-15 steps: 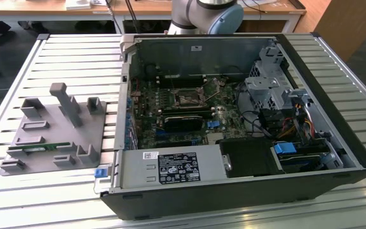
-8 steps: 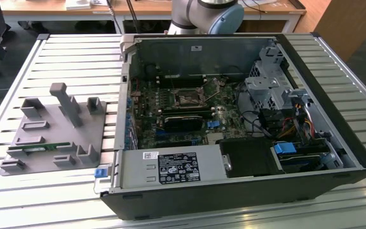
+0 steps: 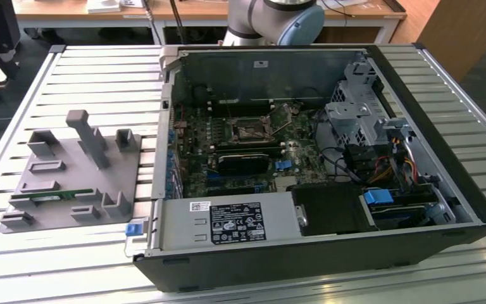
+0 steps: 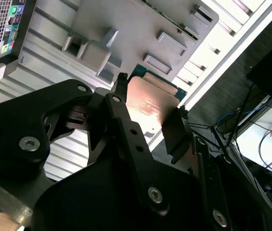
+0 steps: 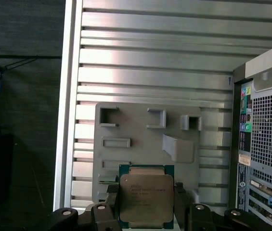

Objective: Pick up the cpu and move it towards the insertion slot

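The cpu (image 5: 145, 197), a flat square chip with a silver metal top and a thin green rim, sits between my gripper's (image 5: 146, 212) two black fingers (image 5: 110, 208), which are shut on its opposite edges. It hangs above the grey holder block (image 5: 140, 139). In the second wrist view the cpu (image 4: 151, 98) shows its shiny face, clamped by the gripper (image 4: 148, 120). The insertion slot (image 3: 250, 131), a square socket with a silvery frame and a dark centre, lies on the green board inside the open computer case (image 3: 471, 190).
The grey holder block (image 3: 66, 171) stands on the slatted metal table (image 3: 23, 253) at the exterior view's left, with a green memory stick (image 3: 53, 197) lying in it. A black card (image 3: 243, 163), cables and drive bays crowd the case. The arm's base (image 3: 277, 19) rises behind the case.
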`<action>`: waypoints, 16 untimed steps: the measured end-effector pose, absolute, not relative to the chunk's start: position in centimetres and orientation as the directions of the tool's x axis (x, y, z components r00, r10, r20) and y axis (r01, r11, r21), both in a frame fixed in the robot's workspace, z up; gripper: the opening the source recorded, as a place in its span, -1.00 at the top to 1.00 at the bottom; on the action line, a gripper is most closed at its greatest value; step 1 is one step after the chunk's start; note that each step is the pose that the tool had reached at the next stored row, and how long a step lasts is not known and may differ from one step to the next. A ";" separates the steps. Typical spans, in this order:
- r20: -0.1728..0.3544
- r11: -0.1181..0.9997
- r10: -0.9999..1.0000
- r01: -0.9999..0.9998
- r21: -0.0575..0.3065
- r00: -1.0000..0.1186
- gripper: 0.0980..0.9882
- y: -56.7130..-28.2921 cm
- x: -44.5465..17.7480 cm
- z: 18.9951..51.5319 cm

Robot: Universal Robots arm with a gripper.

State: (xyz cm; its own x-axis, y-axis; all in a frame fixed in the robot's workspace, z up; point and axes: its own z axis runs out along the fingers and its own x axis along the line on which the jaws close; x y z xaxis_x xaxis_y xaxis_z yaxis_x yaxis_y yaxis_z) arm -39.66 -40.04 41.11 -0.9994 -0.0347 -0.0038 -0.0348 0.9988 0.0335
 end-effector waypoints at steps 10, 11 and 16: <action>-0.004 0.999 -0.035 -0.035 0.034 -0.999 0.01 -40.0 -38.6 41.1; -0.004 0.999 -0.035 -0.035 0.033 -0.999 0.01 -40.0 -38.5 41.1; -0.004 0.999 -0.035 -0.035 0.034 -0.999 0.01 -40.0 -37.9 41.1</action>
